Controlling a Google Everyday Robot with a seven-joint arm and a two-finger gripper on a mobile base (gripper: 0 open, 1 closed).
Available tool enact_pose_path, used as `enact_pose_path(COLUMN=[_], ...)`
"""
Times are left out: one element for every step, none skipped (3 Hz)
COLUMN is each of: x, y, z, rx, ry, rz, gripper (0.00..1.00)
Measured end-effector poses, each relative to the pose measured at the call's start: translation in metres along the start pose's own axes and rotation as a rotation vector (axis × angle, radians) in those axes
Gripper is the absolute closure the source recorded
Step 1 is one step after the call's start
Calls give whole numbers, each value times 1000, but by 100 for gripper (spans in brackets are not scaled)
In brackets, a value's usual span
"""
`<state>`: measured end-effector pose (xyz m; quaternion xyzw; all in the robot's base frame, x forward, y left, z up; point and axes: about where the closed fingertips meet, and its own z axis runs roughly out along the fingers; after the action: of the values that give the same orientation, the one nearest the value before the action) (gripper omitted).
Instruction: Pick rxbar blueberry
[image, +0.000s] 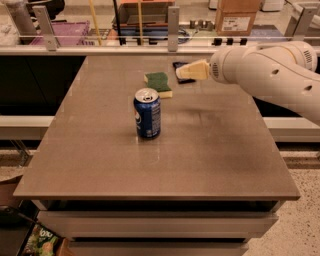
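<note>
**Rxbar blueberry at far edge of tabletop, gripper over it**

- rxbar blueberry (178, 65): flat dark navy wrapper lying at the far side of the tabletop (225, 150), a bit right of centre. Only 2 slivers show, 1 above and 1 below the gripper. No print readable on it.
- gripper (180, 73): cream-coloured, pointing left, overlapping the middle of the bar in this view. Can't tell if it touches the wrapper or hangs just over it. Jaws: can't tell whether spread or pressed together.
- arm (270, 70): white rounded shell, comes in from the right edge at the far right of the tabletop.
- sponge (159, 82): green top, yellow base, lying flat just left of the bar and apart from it.
- soda can (147, 113): blue, upright, silver top with tab, nearer the camera than the sponge and well apart from the bar. White-and-red mark on its left side; no lettering legible.
- Behind the tabletop: low rail with upright posts (172, 22). Past it, a purple bin (60, 32) at the left and a cardboard box (235, 7) with a white label (236, 23) at the right; the label text is too small to read.
- Bottom-left on the floor: green package (42, 240) with pale lettering, not readable.
</note>
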<state>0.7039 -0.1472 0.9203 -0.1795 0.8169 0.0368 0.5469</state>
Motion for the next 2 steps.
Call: enact_pose_path(x=[1, 6], y=[9, 18], z=[22, 39], rx=[-2, -5], ry=[16, 30], rz=[14, 38], gripper=[0, 0])
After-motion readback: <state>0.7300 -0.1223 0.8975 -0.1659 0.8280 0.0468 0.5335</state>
